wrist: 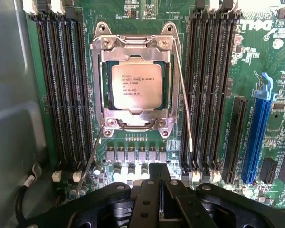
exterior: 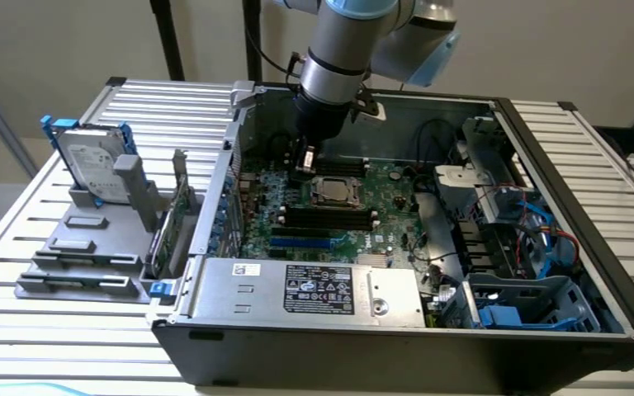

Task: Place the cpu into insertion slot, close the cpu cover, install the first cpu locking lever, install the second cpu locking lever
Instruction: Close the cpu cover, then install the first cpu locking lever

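In the exterior view, an open computer case (exterior: 405, 363) lies on the slatted table (exterior: 63, 330). The arm reaches down into it, and the pincer (exterior: 308, 158) hangs near the insertion slot (exterior: 335, 192), at about 11 o'clock from it. In the wrist view, the cpu (wrist: 135, 85) sits in the slot with the cpu cover (wrist: 96, 85) lying flat around it, so those two steps look done. The pincer (wrist: 157, 171) is pinched together and holds nothing. One locking lever (wrist: 183, 99) slants away from the cover towards the memory slots (wrist: 61, 95), and the other lever (wrist: 91, 156) trails off from the opposite corner. Both seem unlatched, though depth is hard to read here. The lever step appears to be in hand. It calls for catching a thin wire with the closed tip and pressing it under its catch.
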Robot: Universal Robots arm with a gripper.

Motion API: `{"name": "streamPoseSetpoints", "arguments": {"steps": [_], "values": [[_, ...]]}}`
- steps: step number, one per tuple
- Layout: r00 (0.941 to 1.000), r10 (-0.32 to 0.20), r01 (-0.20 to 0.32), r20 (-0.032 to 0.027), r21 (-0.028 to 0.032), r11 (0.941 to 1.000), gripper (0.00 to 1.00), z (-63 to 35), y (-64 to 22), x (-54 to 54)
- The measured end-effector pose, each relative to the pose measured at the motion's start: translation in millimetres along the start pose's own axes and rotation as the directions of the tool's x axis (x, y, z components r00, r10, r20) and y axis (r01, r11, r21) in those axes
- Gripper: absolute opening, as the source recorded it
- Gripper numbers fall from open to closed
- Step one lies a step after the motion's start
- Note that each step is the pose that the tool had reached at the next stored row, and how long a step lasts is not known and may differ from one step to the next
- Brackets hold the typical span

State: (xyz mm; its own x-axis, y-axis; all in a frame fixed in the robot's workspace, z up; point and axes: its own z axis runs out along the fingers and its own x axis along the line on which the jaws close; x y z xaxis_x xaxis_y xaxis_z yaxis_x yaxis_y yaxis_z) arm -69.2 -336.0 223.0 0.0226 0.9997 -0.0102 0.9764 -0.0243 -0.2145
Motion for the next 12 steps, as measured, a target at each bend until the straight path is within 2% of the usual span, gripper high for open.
{"name": "streamPoseSetpoints", "arguments": {"steps": [12], "values": [[1.0, 0.0, 0.0, 0.0, 0.0, 1.0, 0.11, 0.0, 0.0, 0.0]]}}
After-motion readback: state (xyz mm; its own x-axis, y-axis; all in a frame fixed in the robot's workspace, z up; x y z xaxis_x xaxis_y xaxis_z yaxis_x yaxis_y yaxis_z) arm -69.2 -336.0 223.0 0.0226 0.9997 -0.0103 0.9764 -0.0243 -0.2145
